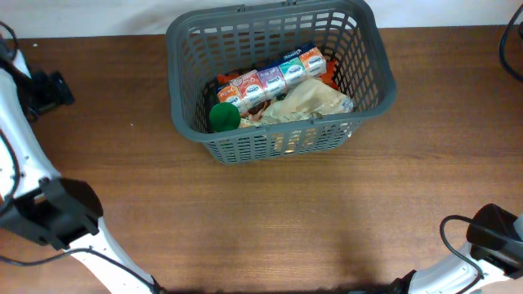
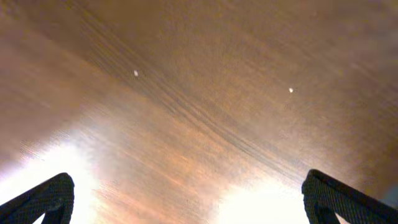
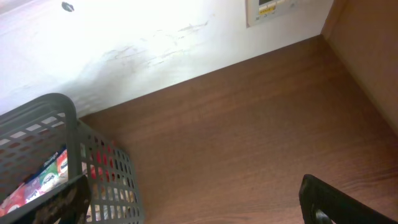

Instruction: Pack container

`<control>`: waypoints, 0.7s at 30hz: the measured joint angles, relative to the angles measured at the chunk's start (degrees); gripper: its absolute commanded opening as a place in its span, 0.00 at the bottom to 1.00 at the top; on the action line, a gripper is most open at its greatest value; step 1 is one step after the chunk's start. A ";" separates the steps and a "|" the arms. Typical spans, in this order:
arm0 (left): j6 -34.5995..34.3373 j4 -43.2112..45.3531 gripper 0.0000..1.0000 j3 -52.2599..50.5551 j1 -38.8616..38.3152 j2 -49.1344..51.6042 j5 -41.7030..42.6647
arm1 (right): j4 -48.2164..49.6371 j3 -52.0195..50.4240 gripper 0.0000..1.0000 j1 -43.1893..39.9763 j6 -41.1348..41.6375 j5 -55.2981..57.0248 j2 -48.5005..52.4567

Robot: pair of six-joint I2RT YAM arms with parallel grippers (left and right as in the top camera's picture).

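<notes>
Inside one container (image 1: 270, 148) lie five cartons (image 1: 271, 79), one green ball (image 1: 225, 117).

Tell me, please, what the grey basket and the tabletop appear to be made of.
The basket looks like moulded plastic, matt dark grey: uniform colour, slotted lattice walls. The tabletop looks like wood or wood-look laminate, semi-gloss: grain streaks and glare.
</notes>
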 measured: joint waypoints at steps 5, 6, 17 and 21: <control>-0.02 4.09 0.99 -5.77 0.11 0.90 0.87 | 0.00 0.00 0.99 0.00 0.00 0.00 0.00; -0.02 4.46 0.99 -6.45 0.11 0.90 1.03 | 0.00 0.00 0.99 0.00 0.00 0.00 0.00; -0.02 4.83 0.99 -8.17 0.13 0.90 1.05 | 0.00 0.00 0.99 0.02 0.00 0.00 0.00; -0.02 4.83 0.99 -8.17 0.13 0.90 1.05 | 0.00 -0.02 0.99 0.94 0.00 0.07 -0.44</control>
